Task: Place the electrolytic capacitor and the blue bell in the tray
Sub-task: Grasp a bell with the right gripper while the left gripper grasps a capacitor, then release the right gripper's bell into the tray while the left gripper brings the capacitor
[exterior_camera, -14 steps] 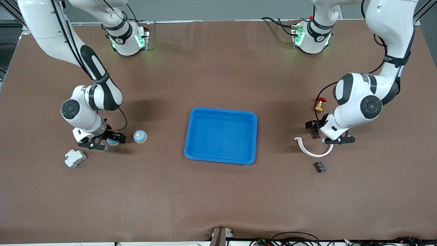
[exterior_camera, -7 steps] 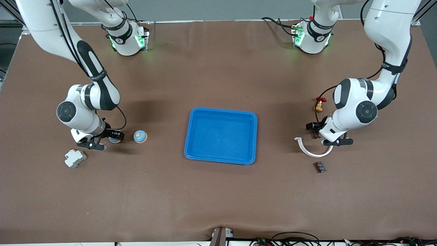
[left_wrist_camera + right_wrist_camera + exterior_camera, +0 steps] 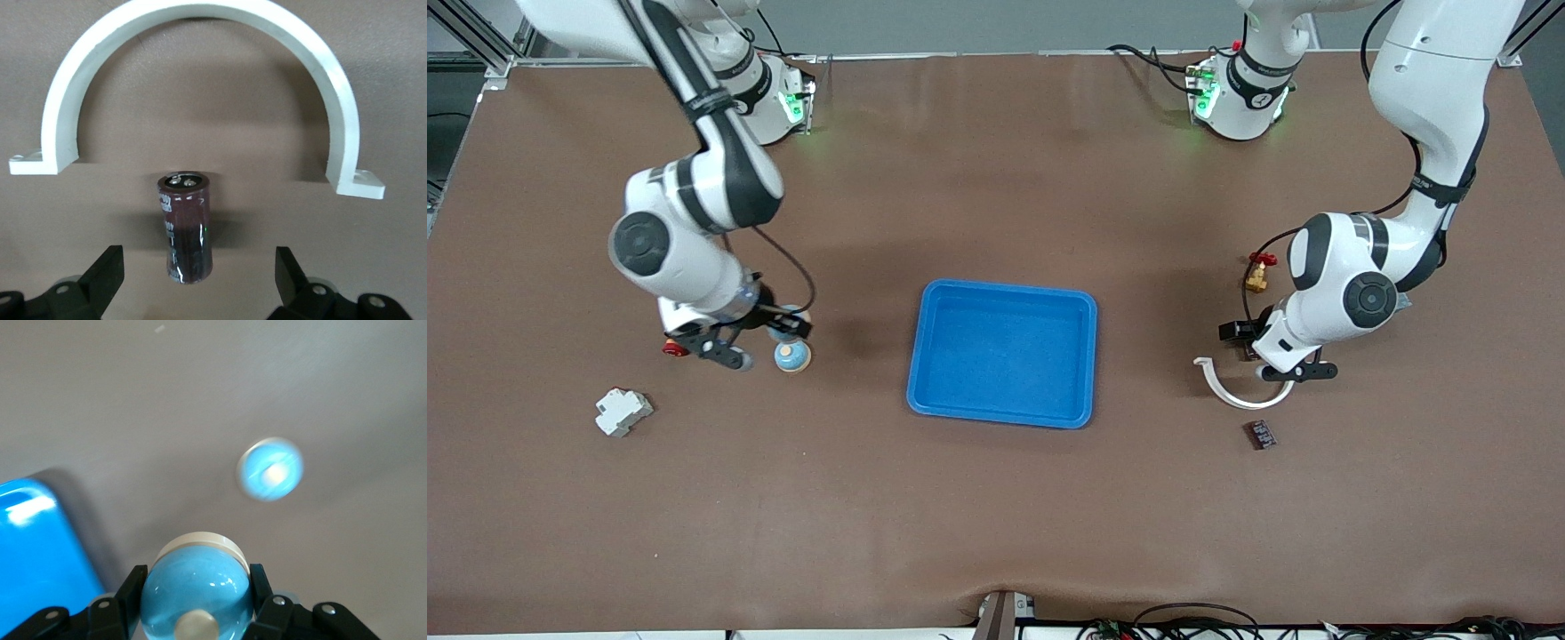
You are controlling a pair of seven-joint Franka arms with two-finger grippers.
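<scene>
**Bell in the right gripper, capacitor between open left fingers**

The right gripper (image 3: 763, 331) is clamped on a blue bell (image 3: 197, 587), up in the air over the table toward the right arm's end, above a second blue bell (image 3: 792, 356) that rests on the table. The left gripper (image 3: 1267, 356) is spread wide, its fingers (image 3: 103, 273) either side of the electrolytic capacitor (image 3: 185, 227) without touching, just beside a white curved clamp (image 3: 1232, 391). The blue tray (image 3: 1085, 364) sits mid-table.
</scene>
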